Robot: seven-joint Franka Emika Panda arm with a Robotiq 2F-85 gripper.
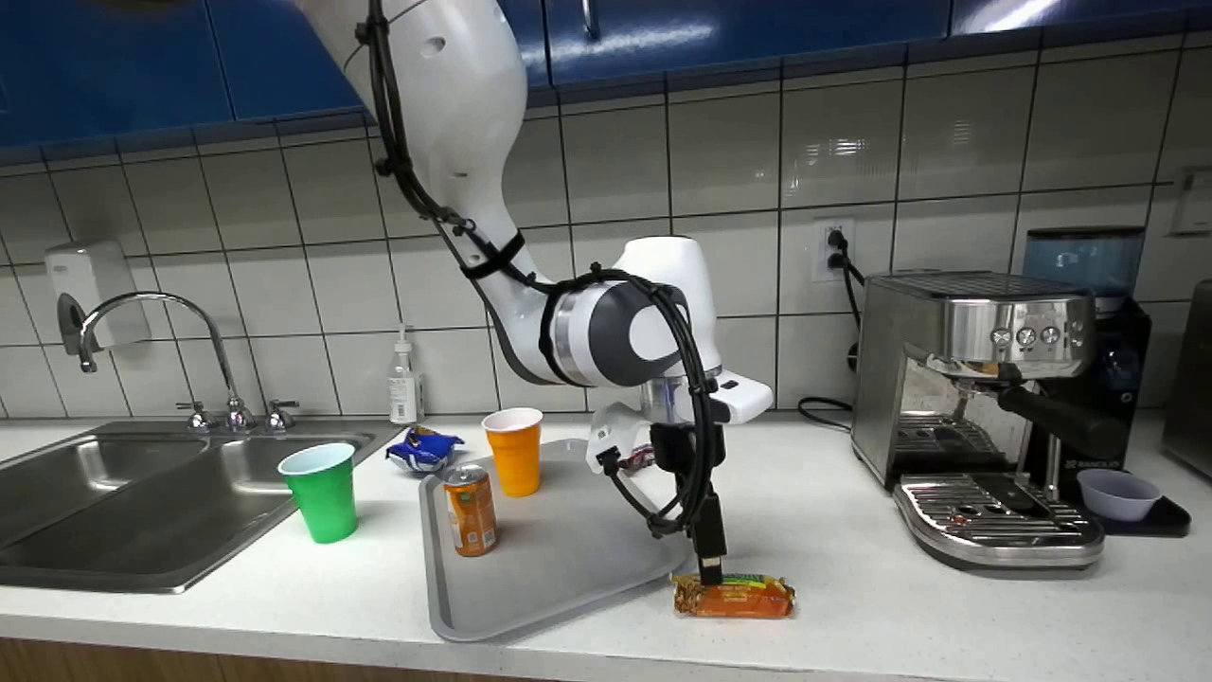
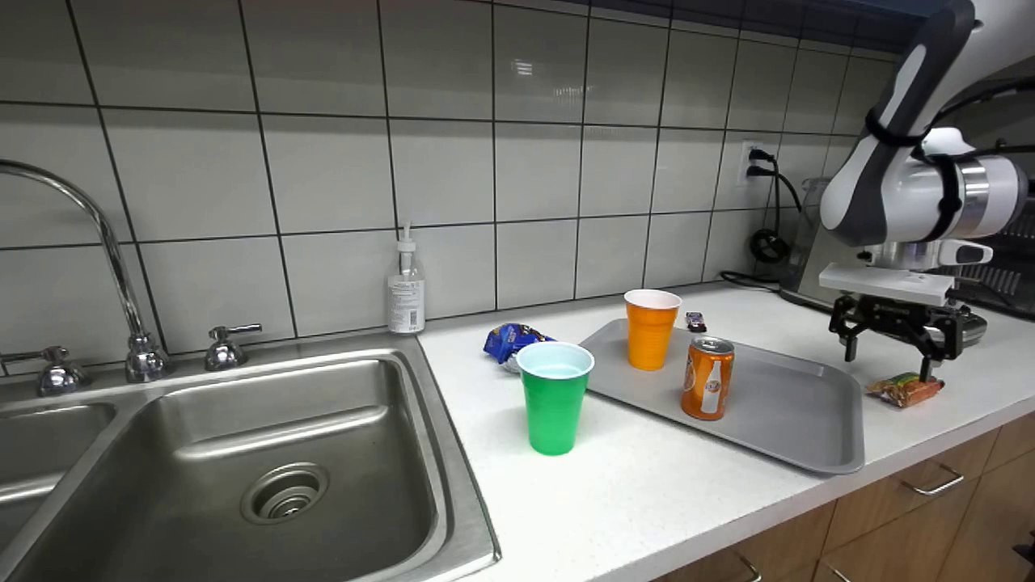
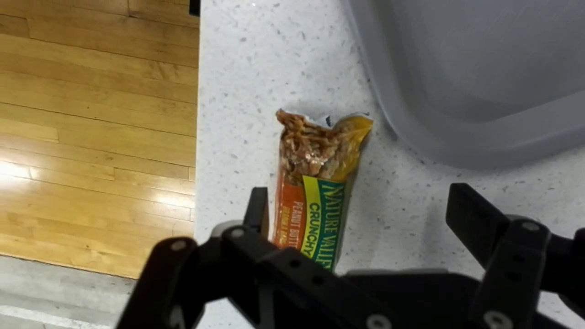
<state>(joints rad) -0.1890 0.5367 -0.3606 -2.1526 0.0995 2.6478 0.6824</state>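
Closest in the wrist view, the black gripper [image 3: 358,200] spans the bottom of the picture, its fingers spread wide and holding nothing; a granola bar [image 3: 315,192] in an orange, yellow and green wrapping lies on the speckled white counter [image 3: 242,59], showing between the fingertips and much nearer one of them; whether that finger touches it I cannot tell; just beside the bar's crumpled end curves a corner of the grey tray [image 3: 493,68]; in both exterior views the tray carries an orange can [image 2: 708,380] and an orange cup [image 2: 649,335]; a green cup [image 2: 555,404] stands on the counter between tray and steel sink [image 2: 459,485], near a blue packet [image 2: 511,341]; in an exterior view, an espresso machine [image 1: 956,327] stands by the tiled wall [image 1: 724,161], well apart from the tray.
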